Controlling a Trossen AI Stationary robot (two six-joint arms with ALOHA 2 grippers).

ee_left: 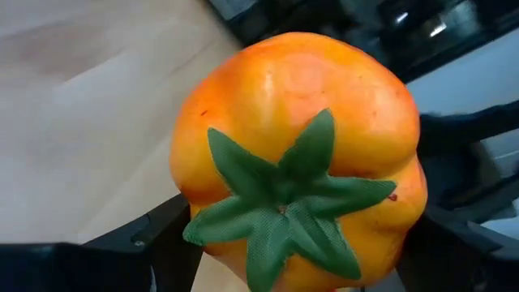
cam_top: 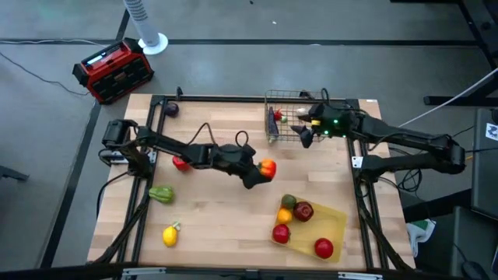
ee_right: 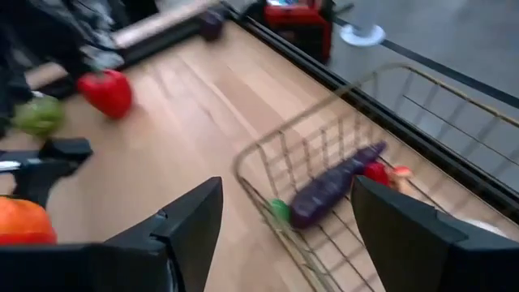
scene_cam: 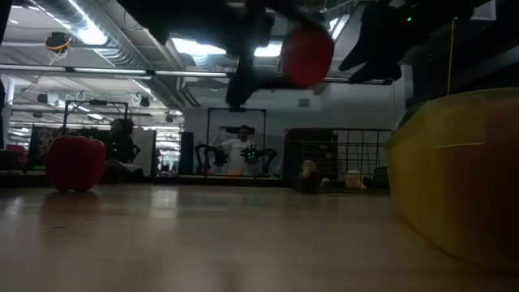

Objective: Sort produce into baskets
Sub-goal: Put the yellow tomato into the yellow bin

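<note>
Filling the left wrist view, an orange pepper [ee_left: 300, 154] sits pinched in the left pincer [cam_top: 261, 173] above mid-desk; next, carry it to a basket. Right pincer [ee_right: 284, 235] hovers spread over the wire basket [ee_right: 324, 146].

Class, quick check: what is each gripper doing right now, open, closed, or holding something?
Left gripper: closed on the orange pepper, lifted above the table.
Right gripper: open and empty, over the wire basket.

High view looked straight down on the tabletop [cam_top: 226, 210]; low view looked level across it; wrist views sat close.
</note>
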